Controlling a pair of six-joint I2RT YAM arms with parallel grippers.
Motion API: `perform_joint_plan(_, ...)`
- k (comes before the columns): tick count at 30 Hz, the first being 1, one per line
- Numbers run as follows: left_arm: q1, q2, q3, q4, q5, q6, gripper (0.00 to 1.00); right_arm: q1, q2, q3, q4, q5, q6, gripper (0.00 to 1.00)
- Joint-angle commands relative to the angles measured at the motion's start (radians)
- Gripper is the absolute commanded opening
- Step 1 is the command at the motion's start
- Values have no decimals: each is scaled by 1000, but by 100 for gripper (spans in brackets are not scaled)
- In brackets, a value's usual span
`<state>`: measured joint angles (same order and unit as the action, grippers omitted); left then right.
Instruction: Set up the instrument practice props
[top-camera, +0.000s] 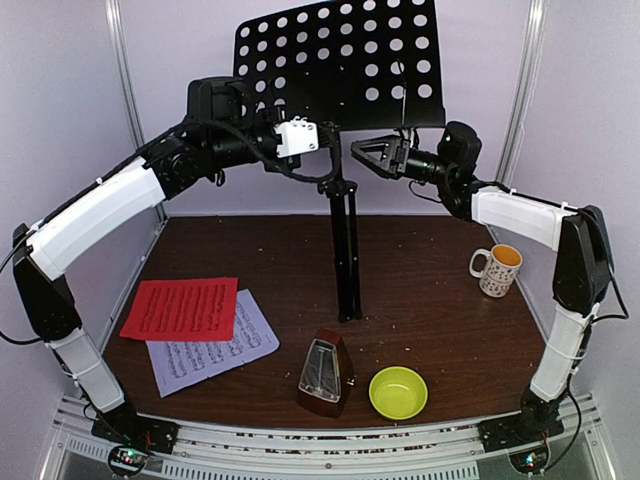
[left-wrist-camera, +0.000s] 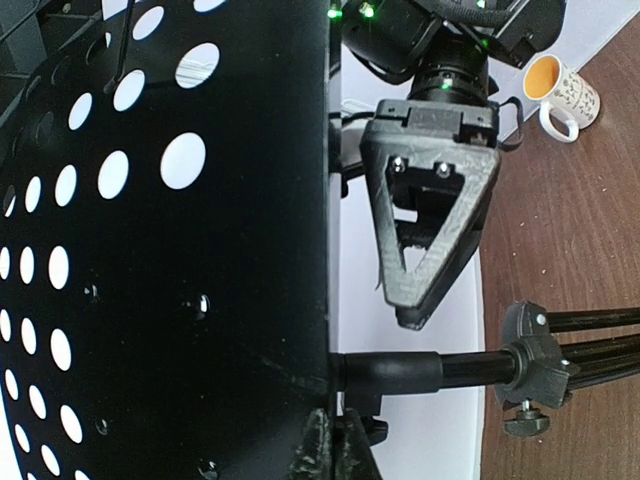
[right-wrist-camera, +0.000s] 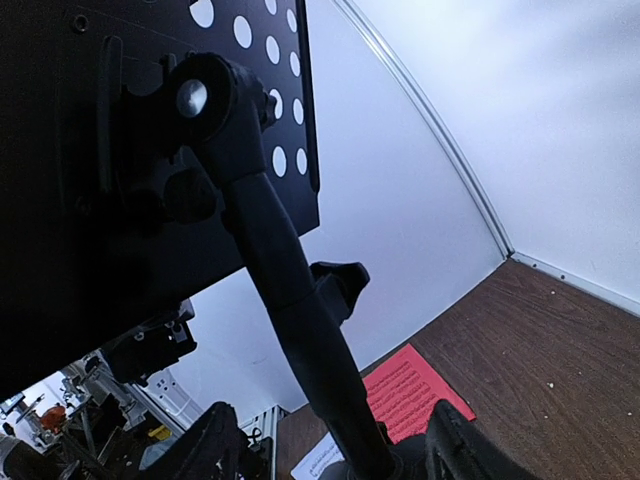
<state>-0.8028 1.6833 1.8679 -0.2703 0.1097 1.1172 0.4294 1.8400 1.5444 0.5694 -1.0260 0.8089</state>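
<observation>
Black perforated music stand (left-wrist-camera: 150, 300) desk fills most of the frame. Its pole (left-wrist-camera: 440, 370) sticks out from the desk edge. Right gripper (left-wrist-camera: 412, 305) sits just beside that edge, near the pole. Mug (left-wrist-camera: 565, 90) stands on the brown table (left-wrist-camera: 580, 250), right side.

The music stand (top-camera: 340, 60) is black with holes, metronome (top-camera: 323, 375) brown, bowl (top-camera: 398, 392) yellow-green, red sheet (top-camera: 180, 308) and white sheet (top-camera: 215, 360) printed.

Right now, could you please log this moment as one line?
left gripper shut on music stand desk edge | right gripper open just short of its post
</observation>
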Motion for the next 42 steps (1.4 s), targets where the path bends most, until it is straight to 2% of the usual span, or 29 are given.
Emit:
perform_joint_plan(1, -26, -92, 57, 415, 28, 22, 0, 25, 16, 53, 50, -26, 14, 63)
perform_joint_plan(9, -52, -83, 61, 434, 43, 9, 0, 51, 63, 82, 120, -35, 66, 51)
perform_joint_plan(17, -64, -83, 63, 428, 44, 15, 0, 57, 59, 83, 112, -35, 60, 33)
perform_joint_plan(27, -75, -85, 56, 398, 23, 62, 0, 57, 47, 129, 30, 15, -4, 0)
perform_joint_plan(34, -80, -97, 42, 379, -27, 114, 1, 42, 44, 191, 43, 55, 5, 0)
perform_joint_plan(38, -80, -125, -5, 399, -78, 121, 17, 26, 38, 231, 59, 80, 23, 0)
perform_joint_plan(42, -79, -161, -63, 426, -134, 95, 39, 12, 28, 261, 82, 118, 37, 0)
